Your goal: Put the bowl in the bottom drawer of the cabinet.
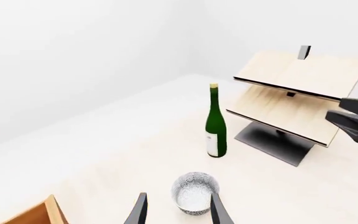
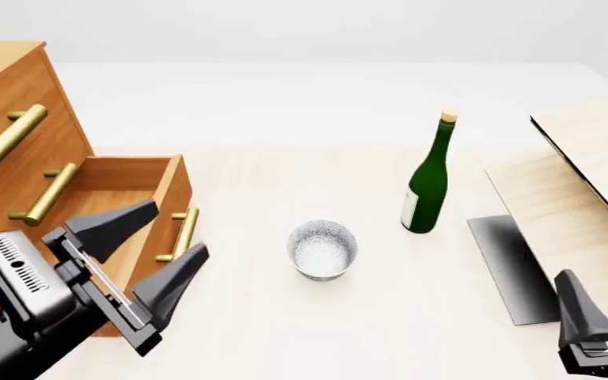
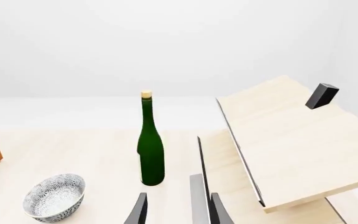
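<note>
Pale wood worktop (image 2: 283,332) under plain white walls: the bowl (image 2: 322,249) sits upright near the middle, clear of everything, with a green wine bottle (image 2: 427,178) standing well apart toward the far right. At the left edge stands the cabinet (image 2: 9,103), its bottom drawer (image 2: 124,194) already pulled out and showing an open box behind its brass handle (image 2: 183,233). The left gripper (image 2: 151,253) hangs above the drawer's front corner, jaws spread wide and holding nothing; its wrist camera looks straight down its fingers at the bowl. The right gripper (image 3: 175,212) waits low at the near right beside a tilted stand of pale boards (image 2: 589,190), jaws apart and empty.

With the drawer open and the bowl untouched, the step in hand appears to be the reach for the bowl. That move likely calls for the left arm to swing rightward, descend over the rim and pinch one wall, before lifting it clear of the drawer front.
</note>
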{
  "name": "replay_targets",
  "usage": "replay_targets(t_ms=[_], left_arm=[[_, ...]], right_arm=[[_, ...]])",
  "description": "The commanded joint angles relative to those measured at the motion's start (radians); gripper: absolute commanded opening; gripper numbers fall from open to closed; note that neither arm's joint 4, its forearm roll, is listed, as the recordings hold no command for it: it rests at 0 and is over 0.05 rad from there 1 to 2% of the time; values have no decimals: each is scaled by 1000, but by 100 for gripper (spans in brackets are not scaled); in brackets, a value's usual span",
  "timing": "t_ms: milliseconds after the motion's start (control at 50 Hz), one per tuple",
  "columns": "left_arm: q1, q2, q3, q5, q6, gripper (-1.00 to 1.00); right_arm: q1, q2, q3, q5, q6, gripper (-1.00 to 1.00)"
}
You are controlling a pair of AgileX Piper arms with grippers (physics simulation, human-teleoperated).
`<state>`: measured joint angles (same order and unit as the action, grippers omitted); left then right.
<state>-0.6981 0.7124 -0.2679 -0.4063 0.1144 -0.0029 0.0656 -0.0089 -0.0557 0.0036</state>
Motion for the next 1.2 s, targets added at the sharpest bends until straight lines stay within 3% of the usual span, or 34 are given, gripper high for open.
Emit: replay_targets(t_ms=[20,180,440,580,600,1200], left_arm=[[-20,94,-83,11,5,100],[-16,118,-200,126,10,100],[-43,241,-348,218,18,100],[-5,273,-432,314,-5,100],[-4,364,-580,456,9,100],[-25,542,-770,596,13,100]], right_arm=[[0,2,0,-1,0,100],[0,1,0,-1,0,100],[0,2,0,-1,0,100],[0,1,0,-1,0,100],[0,2,0,-2,0,100],[0,2,0,-1,0,100]])
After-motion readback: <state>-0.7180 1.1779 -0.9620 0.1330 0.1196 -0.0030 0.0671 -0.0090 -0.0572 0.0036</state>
